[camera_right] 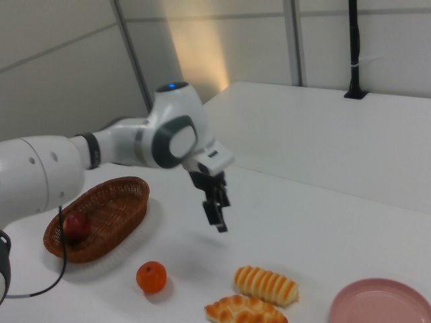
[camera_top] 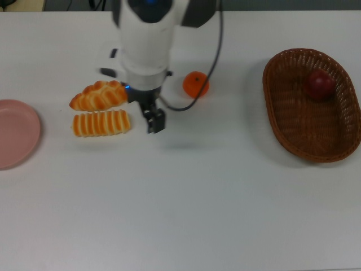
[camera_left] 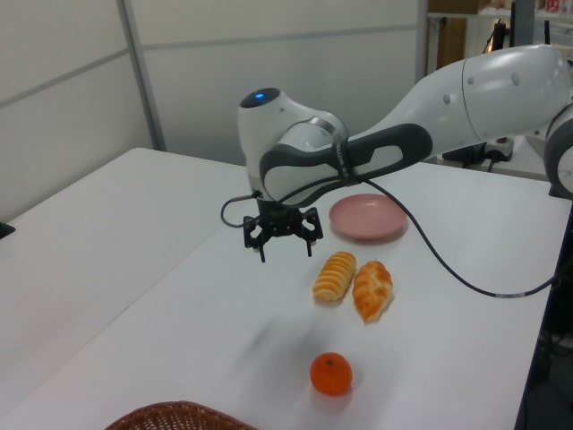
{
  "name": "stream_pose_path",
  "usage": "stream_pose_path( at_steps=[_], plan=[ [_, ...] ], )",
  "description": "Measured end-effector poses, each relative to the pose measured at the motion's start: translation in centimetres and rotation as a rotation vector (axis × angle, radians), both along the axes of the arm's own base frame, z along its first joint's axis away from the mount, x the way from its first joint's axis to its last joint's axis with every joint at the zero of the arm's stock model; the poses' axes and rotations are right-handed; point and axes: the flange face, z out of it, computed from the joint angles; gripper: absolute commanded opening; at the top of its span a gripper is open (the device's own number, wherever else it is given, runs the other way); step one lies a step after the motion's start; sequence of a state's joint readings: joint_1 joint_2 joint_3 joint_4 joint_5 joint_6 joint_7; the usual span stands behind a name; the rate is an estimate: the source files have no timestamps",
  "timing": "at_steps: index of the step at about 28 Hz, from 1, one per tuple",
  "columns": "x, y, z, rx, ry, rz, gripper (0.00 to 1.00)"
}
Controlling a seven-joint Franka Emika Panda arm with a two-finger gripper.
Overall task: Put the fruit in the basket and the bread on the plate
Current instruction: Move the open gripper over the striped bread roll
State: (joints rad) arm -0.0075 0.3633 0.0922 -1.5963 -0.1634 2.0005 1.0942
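The gripper [camera_left: 283, 235], jaws wide and empty, hangs beside the striped oblong golden loaf [camera_top: 101, 123] on the white desk [camera_top: 186, 197]. Descending off-centre could push the loaf into the braided loaf [camera_top: 102, 94].

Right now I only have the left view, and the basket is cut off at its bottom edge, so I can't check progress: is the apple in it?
Observer: Yes. The top view shows the apple inside the basket, toward the top view's upper right.
Operator: Is the gripper above a loaf?
Observer: No. In the top view the gripper hangs just to the right of the striped loaf, over bare table.
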Motion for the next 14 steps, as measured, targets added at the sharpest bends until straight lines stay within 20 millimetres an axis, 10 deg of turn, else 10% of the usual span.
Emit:
stream_pose_path(
  at_steps=[14],
  plan=[
    [1.5, -9.8, -8.1, 0.018, -0.013, -0.163, 1.0]
  ],
)
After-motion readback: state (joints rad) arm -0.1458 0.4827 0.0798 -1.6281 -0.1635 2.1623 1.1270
